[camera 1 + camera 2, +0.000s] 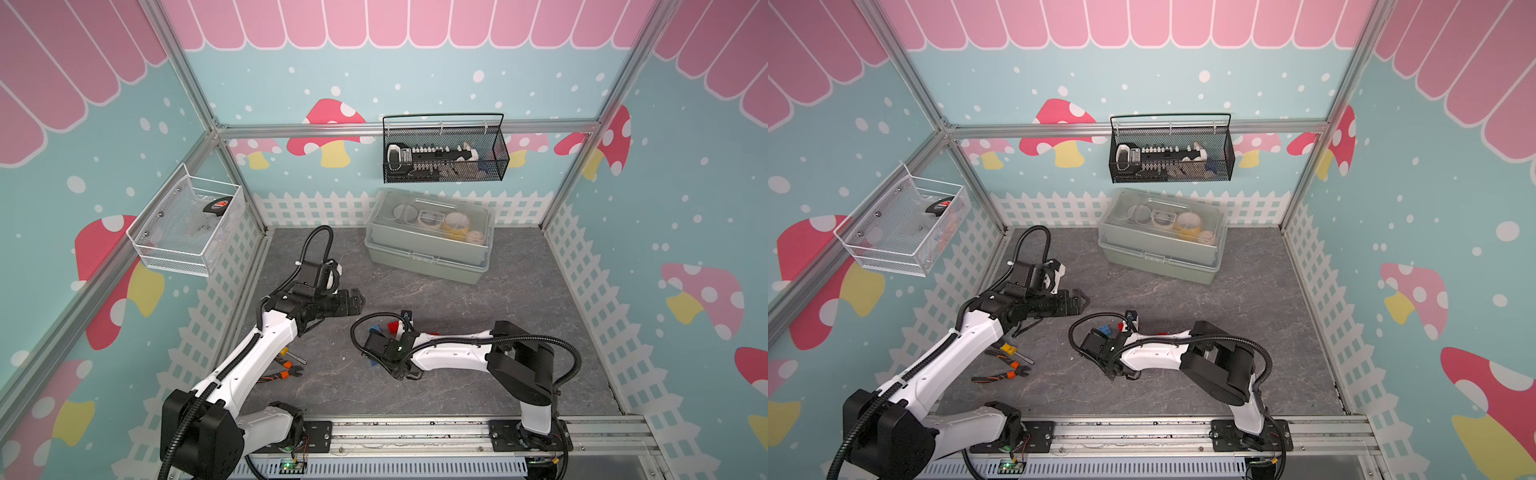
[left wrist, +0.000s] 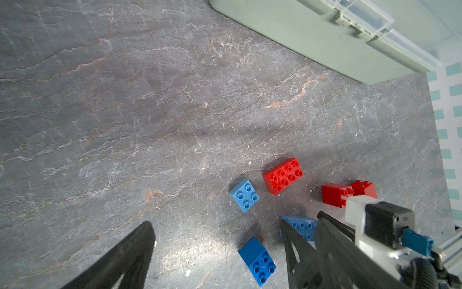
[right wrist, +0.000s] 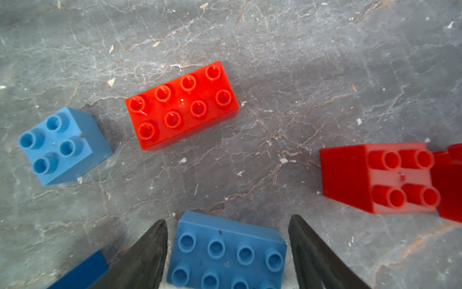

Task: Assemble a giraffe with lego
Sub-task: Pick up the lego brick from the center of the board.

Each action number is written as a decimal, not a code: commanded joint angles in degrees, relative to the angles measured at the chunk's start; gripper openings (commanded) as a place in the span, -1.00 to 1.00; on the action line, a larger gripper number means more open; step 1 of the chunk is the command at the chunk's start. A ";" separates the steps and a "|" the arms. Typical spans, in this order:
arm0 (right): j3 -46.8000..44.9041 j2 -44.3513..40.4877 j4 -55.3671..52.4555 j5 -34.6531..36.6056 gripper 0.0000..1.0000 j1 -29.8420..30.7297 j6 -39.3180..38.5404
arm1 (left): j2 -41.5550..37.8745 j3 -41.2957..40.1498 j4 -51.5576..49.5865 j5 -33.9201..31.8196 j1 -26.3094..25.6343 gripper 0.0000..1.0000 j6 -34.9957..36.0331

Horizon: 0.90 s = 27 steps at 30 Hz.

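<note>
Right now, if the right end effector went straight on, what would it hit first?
Probably the light blue eight-stud brick: it lies between the open jaws of the right end effector, which points down at the table. The jaw tips might reach the table beside it; depth is unclear.

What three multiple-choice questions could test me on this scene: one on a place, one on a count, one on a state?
1. Where do the pliers lie?
A. in the black basket
B. on the table beside the left arm
C. on the grey box

2. How many studs top the long red brick?
A. four
B. six
C. eight

3. How is the left end effector?
A. open and empty
B. shut on a red brick
C. shut on the pliers

Answers:
1. B: both top views show the pliers flat on the table next to that arm.
2. C: the right wrist view shows two rows of four.
3. A: its fingers stand wide apart with nothing held between them.
</note>
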 commanded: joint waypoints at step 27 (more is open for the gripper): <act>-1.57 1.57 1.87 -0.80 0.36 -0.33 0.33 | -0.45 -0.18 -0.64 -0.45 -0.43 0.98 -0.75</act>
